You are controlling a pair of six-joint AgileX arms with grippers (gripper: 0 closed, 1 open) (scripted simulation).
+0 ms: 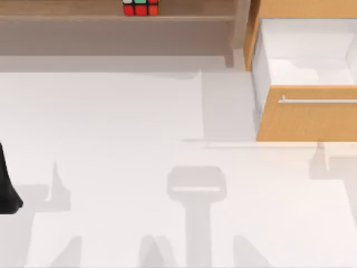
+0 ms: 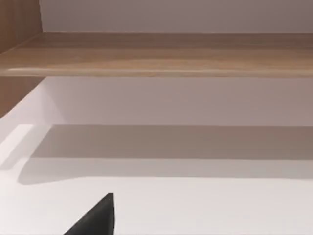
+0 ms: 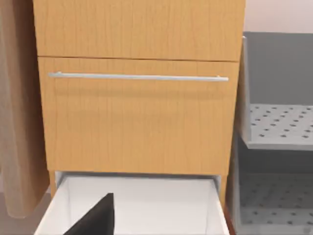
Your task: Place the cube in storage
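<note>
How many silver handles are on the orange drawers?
2. One thin silver bar handle fronts the open orange-tan wooden drawer; another sits on the closed drawer above. More may be hidden.

The cube [image 1: 140, 7] sits on the shelf [image 1: 83, 11] that runs along the table's [image 1: 111, 139] far edge, toward the left half. To the right of the shelf, at the far right corner, stands the cabinet [image 3: 139, 29]; its drawer [image 1: 307, 111] is pulled out toward the near edge, open on top. A rack [image 3: 279, 127] stands beside the cabinet. The left arm [image 1: 6, 187] is at the left edge, well apart from the cube.
</note>
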